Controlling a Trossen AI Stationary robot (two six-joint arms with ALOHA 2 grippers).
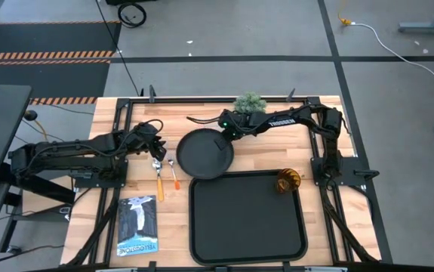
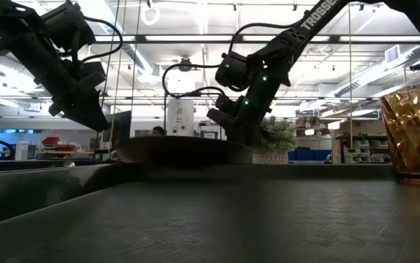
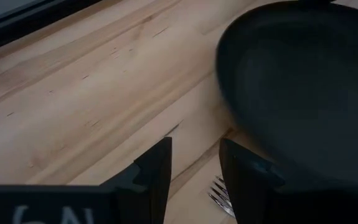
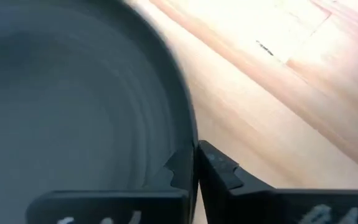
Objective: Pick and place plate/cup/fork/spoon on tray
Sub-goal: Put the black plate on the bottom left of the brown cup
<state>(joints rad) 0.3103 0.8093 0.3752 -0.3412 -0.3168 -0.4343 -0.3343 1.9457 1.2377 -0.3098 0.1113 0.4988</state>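
Note:
The round black plate [image 1: 204, 154] is just beyond the black tray [image 1: 247, 227], with its near edge over the tray's far rim. My right gripper [image 1: 224, 134] is shut on the plate's far right rim. The amber cup [image 1: 287, 181] stands upright on the tray's far right corner and also shows in the low view [image 2: 414, 131]. The spoon [image 1: 157, 168] and fork [image 1: 175, 174] lie flat on the wood left of the plate. My left gripper [image 3: 194, 168] is open and empty, just above and beyond them; the fork's tines [image 3: 219, 190] show beside its finger. My right gripper pinches the plate's raised rim [image 4: 188, 134] between its two fingers, one finger inside the rim and one outside. The fingers come slanting down from the table's far right. In the low view the plate [image 2: 180, 150] sits about level at the tray's far rim; whether it rests there I cannot tell.
A green potted plant [image 1: 250, 102] stands at the far edge behind my right arm. A blue and white booklet [image 1: 137, 225] lies on the wood left of the tray. The tray's floor [image 2: 217, 219] is bare apart from the cup.

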